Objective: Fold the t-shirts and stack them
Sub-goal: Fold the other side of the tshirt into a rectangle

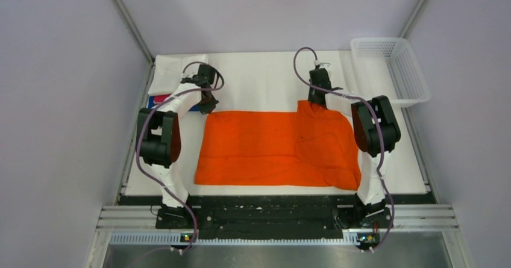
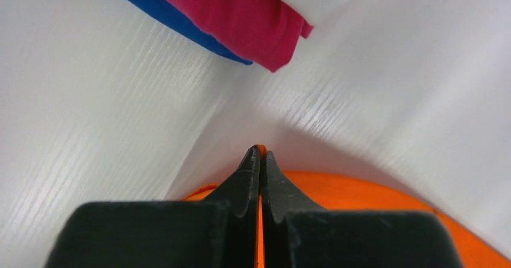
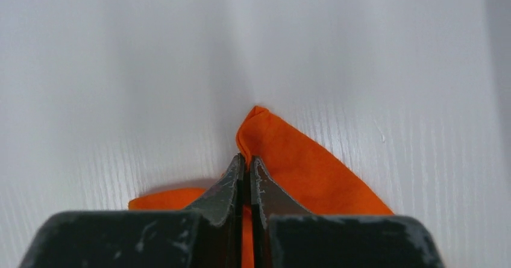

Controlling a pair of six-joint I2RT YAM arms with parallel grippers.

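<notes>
T-shirt [image 1: 274, 147] in left claw [image 2: 260, 152], right claw [image 3: 247, 159]

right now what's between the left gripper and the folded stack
Only bare white table, per the left wrist view, separates the left gripper, pinching the orange t-shirt, from the folded stack.

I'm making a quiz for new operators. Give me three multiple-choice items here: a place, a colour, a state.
1. Where does the folded stack lie?
A) far left corner of the table
B) far right corner
C) between the arm bases

2. Its top shirt is:
A) blue
B) orange
C) white

3. The right gripper is:
A) wide open
B) shut on the orange t-shirt
C) holding a blue shirt

Answers:
1 A, as the top view shows.
2 C, white lies over pink-red and blue.
3 B, orange cloth is pinched between its shut jaws.
</notes>
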